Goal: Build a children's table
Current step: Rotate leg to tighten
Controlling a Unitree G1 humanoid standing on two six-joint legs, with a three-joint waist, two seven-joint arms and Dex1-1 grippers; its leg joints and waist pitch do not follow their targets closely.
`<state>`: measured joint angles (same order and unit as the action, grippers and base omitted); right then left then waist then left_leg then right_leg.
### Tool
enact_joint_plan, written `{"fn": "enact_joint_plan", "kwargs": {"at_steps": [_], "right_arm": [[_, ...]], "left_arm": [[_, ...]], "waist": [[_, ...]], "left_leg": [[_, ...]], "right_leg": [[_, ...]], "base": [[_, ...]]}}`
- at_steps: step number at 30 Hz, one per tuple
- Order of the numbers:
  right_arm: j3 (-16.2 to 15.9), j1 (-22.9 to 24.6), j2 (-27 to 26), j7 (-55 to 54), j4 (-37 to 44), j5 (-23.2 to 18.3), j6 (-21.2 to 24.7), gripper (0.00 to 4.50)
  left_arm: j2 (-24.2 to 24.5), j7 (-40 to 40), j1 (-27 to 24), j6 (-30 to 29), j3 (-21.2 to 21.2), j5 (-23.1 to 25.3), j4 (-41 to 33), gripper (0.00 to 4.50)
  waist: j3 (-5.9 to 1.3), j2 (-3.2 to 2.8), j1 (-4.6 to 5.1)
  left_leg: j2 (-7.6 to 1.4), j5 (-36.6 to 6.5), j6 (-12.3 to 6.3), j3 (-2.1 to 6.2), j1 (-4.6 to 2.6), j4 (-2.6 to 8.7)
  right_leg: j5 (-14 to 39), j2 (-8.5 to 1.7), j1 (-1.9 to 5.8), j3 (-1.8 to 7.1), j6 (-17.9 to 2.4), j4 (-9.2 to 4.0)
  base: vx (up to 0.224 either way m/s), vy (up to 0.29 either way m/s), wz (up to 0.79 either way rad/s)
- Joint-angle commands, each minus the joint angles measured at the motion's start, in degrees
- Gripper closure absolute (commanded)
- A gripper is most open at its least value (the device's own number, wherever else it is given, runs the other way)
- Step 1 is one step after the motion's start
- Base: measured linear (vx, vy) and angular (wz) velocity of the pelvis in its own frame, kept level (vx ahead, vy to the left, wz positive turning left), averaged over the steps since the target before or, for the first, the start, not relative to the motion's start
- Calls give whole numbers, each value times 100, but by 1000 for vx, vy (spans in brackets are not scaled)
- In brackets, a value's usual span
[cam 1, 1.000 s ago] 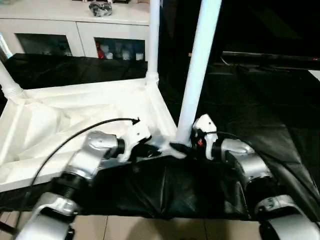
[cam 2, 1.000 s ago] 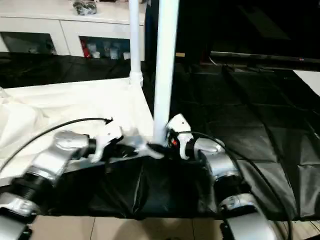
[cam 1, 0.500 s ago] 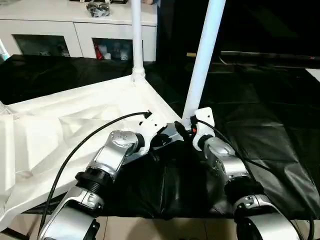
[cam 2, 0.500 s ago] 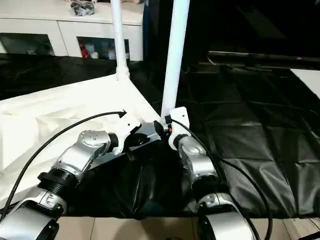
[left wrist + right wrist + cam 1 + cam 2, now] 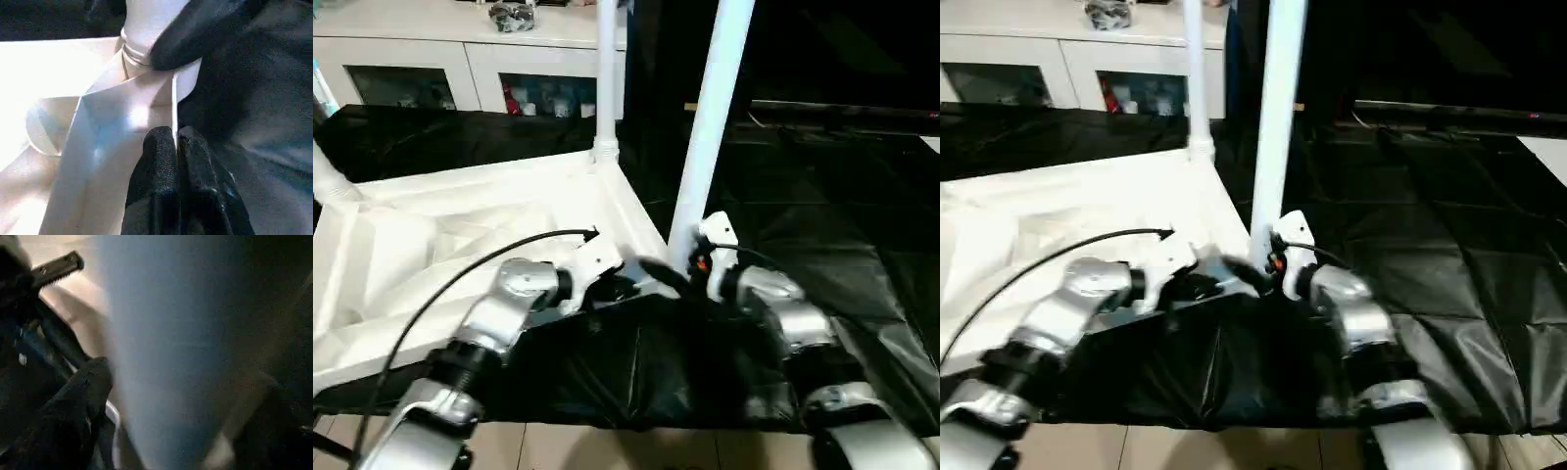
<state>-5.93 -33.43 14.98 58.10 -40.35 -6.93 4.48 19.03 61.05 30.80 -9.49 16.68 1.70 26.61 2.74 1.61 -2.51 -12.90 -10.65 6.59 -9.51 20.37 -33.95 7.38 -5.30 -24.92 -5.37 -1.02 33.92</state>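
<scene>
The white tabletop [image 5: 460, 245] lies upside down on the black-draped bench [image 5: 822, 196], ribbed underside up, its left side cut off; 3 white legs stand in its corner sockets, the near leg [image 5: 710, 117] and far leg [image 5: 606, 69] running out of the top edge and the third leg [image 5: 328, 171] showing just a stub. The left wrist view shows the left tool [image 5: 174, 142] clenched on the tabletop's thin rim beside the near socket, with a black finger of the right tool [image 5: 671, 279] against the leg's base. Blur hides that tool's jaws in the head views, and the right wrist view shows 1 finger [image 5: 80, 396] beside the leg, so I cannot tell whether it grips.
</scene>
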Motion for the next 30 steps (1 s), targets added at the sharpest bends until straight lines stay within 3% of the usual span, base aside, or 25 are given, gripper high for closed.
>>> {"fn": "enact_joint_plan", "kwargs": {"at_steps": [1, 4, 8, 14, 15, 16, 21, 22, 24, 27, 30], "right_arm": [[-110, 53, 4, 248, 144, 1, 48, 71], [-384, 111, 227, 905, 232, 34, 77, 99], [-629, 166, 356, 1297, 318, 100, 65, 135], [-695, 202, 381, 1370, 354, 116, 66, 177], [-707, 204, 376, 1451, 370, 114, 83, 185], [-712, 202, 372, 1474, 372, 109, 88, 191], [-755, 305, 323, 1451, 449, 82, 153, 194], [-754, 312, 319, 1440, 453, 81, 158, 196], [-746, 352, 290, 1369, 479, 71, 193, 196], [-568, 411, 39, 687, 419, 78, 326, 196], [-300, 360, -346, -333, 158, 130, 403, 196]], "left_arm": [[-74, 167, 9, 184, 98, -168, -200, 450], [115, 529, -35, 165, 130, -249, -303, 450], [258, 849, -44, 159, 200, -278, -321, 450], [279, 909, -16, 154, 219, -272, -268, 450], [286, 940, -5, 139, 204, -276, -264, 450], [290, 949, -5, 134, 197, -279, -269, 450], [232, 752, -17, 129, 133, -286, -207, 450], [223, 732, -13, 126, 127, -285, -199, 450], [164, 597, 12, 102, 85, -279, -147, 450], [-89, -15, 155, -69, -107, -226, -1, 450], [-390, -743, 351, -243, -276, -108, 173, 450]], "waist": [[-379, 31, -1], [-382, 32, -19], [-382, -11, -40], [-376, 14, -69], [-381, 44, -71], [-379, 27, -79], [-382, 34, -78], [-381, 61, -69], [-375, 46, -83], [-345, 69, -61], [-332, 87, -36]], "left_leg": [[21, -1482, -413, -75, 43, 391], [9, -1452, -425, -74, 36, 394], [8, -1420, -389, -77, 34, 395], [8, -1468, -341, -77, 25, 401], [9, -1458, -340, -79, 24, 397], [9, -1441, -340, -76, 24, 398], [8, -1396, -351, -80, 25, 394], [7, -1386, -355, -83, 31, 393], [8, -1394, -361, -84, 21, 394], [27, -1496, -287, -83, 15, 400], [78, -1650, -202, -69, -13, 370]], "right_leg": [[2449, -202, 383, 202, -829, -442], [2423, -201, 390, 204, -836, -444], [2230, -193, 387, 208, -940, -418], [2341, -197, 389, 209, -903, -423], [2373, -199, 388, 208, -884, -427], [2398, -205, 388, 209, -873, -427], [2345, -200, 386, 212, -874, -423], [2337, -193, 388, 213, -862, -419], [2432, -199, 375, 211, -831, -433], [2844, -192, 353, 198, -651, -485], [3550, -195, 314, 140, -307, -594]], "base": [[0, 0, 0], [0, 0, 0], [0, 0, 0], [0, 0, 0], [0, 0, 0], [0, 0, 0], [0, 0, 0], [0, 0, 0], [0, 0, 0], [0, 0, 0], [0, 0, 0]]}}
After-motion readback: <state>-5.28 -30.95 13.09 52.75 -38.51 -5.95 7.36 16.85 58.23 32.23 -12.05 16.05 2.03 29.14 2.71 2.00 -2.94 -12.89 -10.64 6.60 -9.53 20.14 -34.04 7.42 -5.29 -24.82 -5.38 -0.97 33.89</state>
